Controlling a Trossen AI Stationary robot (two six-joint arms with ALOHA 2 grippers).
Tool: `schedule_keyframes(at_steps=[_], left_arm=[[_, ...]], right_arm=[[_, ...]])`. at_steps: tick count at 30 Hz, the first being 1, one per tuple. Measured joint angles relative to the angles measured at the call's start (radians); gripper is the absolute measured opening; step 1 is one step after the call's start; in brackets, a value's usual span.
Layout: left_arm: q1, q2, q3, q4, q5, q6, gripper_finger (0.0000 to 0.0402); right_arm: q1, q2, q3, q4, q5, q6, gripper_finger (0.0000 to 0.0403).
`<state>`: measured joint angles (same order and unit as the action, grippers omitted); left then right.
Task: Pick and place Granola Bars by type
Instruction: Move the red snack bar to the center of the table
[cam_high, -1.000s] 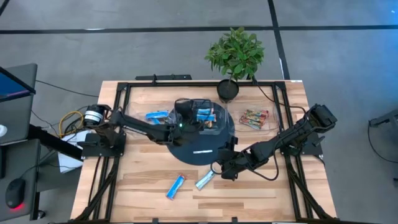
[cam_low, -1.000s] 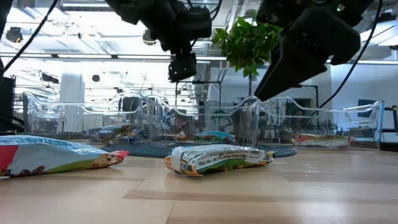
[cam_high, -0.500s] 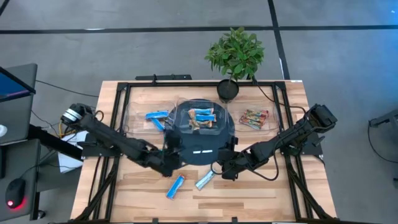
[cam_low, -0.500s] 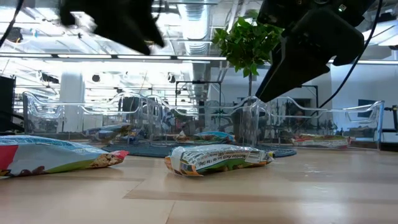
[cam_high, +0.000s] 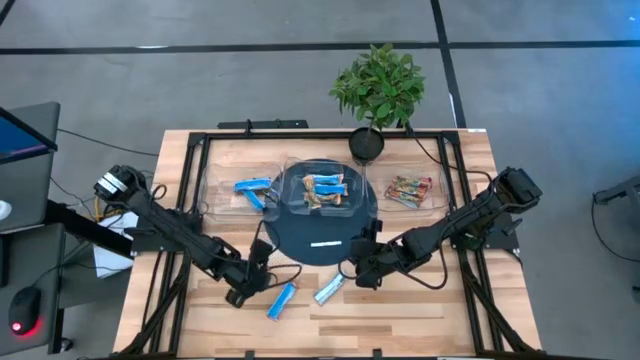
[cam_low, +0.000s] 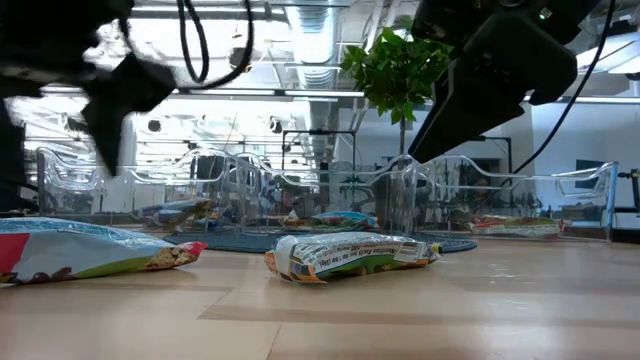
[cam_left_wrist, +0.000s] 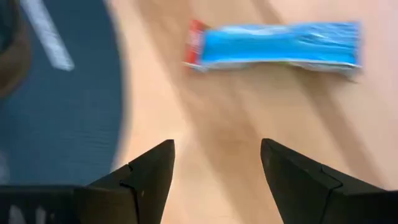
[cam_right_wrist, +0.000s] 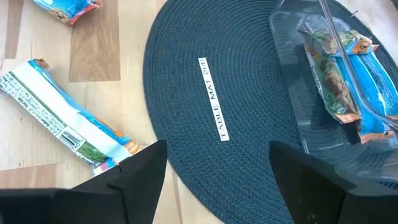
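Note:
Two granola bars lie flat on the bare wood near the front edge: a blue one (cam_high: 283, 298) (cam_left_wrist: 273, 46) and a pale silver-green one (cam_high: 330, 289) (cam_right_wrist: 62, 124). My left gripper (cam_high: 256, 281) (cam_left_wrist: 217, 168) hovers open just left of the blue bar, tipped downward. My right gripper (cam_high: 355, 272) (cam_right_wrist: 217, 162) waits open above the near edge of the round dark mat (cam_high: 320, 240), right beside the pale bar. Further bars lie in three clear trays: blue ones (cam_high: 250, 188), a mixed lot (cam_high: 325, 188) and tan ones (cam_high: 408, 190).
The clear trays stand in a row at the far side, the middle one on the mat. A potted plant (cam_high: 378, 85) stands at the far edge. A white label strip (cam_right_wrist: 214, 99) lies on the mat. Black frame rails (cam_high: 165, 280) run along both table sides.
My left gripper has swung from above the middle tray toward the table's near left, sinking and tipping to point downward, and now hovers beside the blue bar on the wood. It has stayed open. The bars have not moved.

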<state>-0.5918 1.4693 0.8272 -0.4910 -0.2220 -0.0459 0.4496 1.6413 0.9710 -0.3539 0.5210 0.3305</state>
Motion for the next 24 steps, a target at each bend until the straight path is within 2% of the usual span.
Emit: schedule_keyframes(at_steps=[6, 10, 19, 24], left_arm=[[-0.011, 0.000, -0.108, 0.218, 0.225, -0.018, 0.0230], [-0.011, 0.000, -0.157, 0.353, 0.322, 0.032, 0.0216], [0.022, 0.007, -0.178, 0.440, 0.343, 0.113, 0.0180], [0.034, 0.047, -0.177, 0.508, 0.429, 0.182, 0.0159]], right_arm=[[0.000, 0.000, 0.000, 0.000, 0.000, 0.001, 0.0275], [0.000, 0.000, 0.000, 0.000, 0.000, 0.001, 0.0275], [0.000, 0.000, 0.000, 0.003, 0.000, 0.001, 0.0275], [0.000, 0.000, 0.000, 0.002, 0.000, 0.001, 0.0275]])
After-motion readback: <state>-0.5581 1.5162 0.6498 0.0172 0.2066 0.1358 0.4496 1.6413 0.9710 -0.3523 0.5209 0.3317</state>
